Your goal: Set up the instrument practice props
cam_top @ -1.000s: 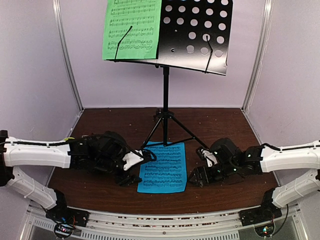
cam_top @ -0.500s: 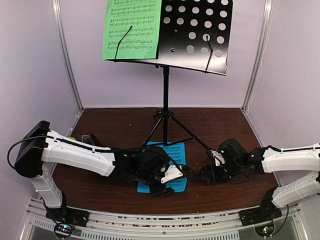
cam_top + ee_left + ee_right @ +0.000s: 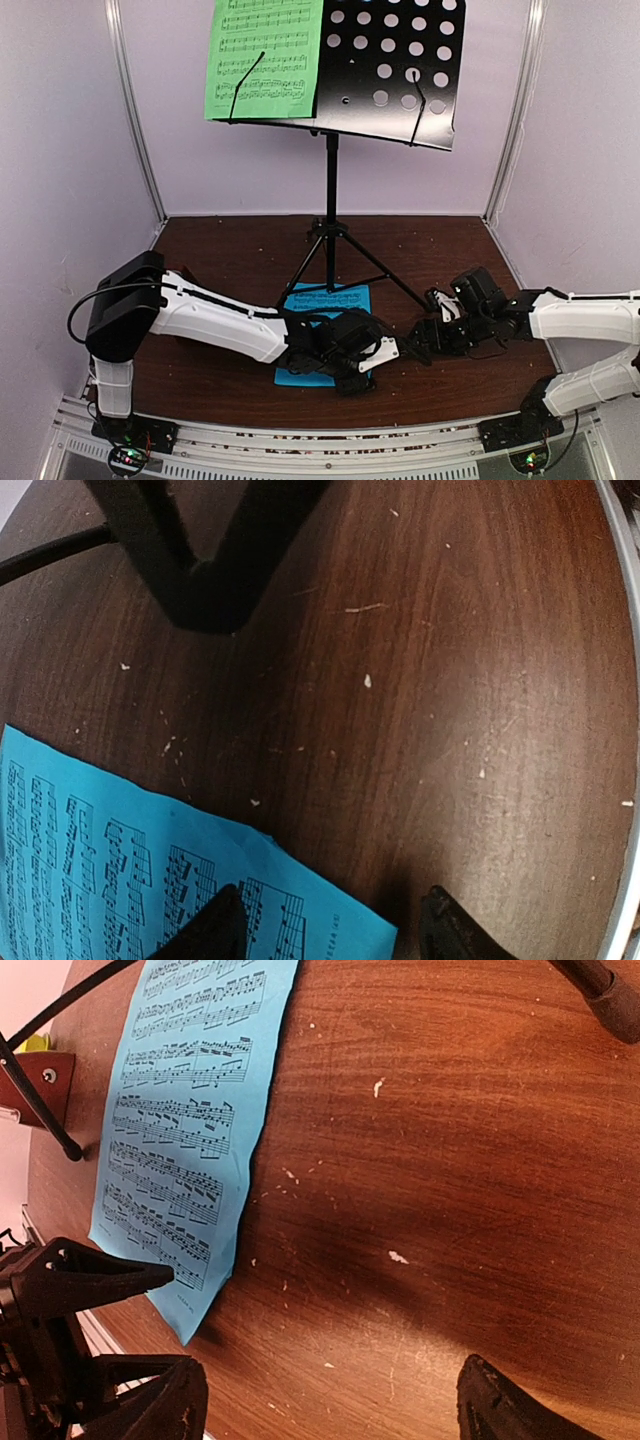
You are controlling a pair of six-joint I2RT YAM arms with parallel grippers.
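Observation:
The black perforated music stand (image 3: pixel 395 60) stands at the back on its tripod (image 3: pixel 331 235), with the green sheet (image 3: pixel 265 58) clipped on its left half. The blue sheet (image 3: pixel 325 305) lies flat on the table in front of the tripod, partly under my left arm. My left gripper (image 3: pixel 330 930) is open, low over the sheet's near right corner (image 3: pixel 300 905), with one finger over the paper and one over bare wood. My right gripper (image 3: pixel 335 1405) is open and empty over bare wood, right of the blue sheet (image 3: pixel 190 1100). A dark red-brown object (image 3: pixel 40 1085) shows at the far left; I cannot tell what it is.
A tripod leg (image 3: pixel 40 1110) crosses left of the sheet, and a rubber foot (image 3: pixel 615 1005) rests at the upper right. My left fingers (image 3: pixel 90 1275) face my right gripper closely. The metal rail (image 3: pixel 320 445) runs along the table's near edge. White walls close in three sides.
My left arm has swung right across the blue sheet, from its left edge to its near right corner. My right gripper has drawn back a little to the right.

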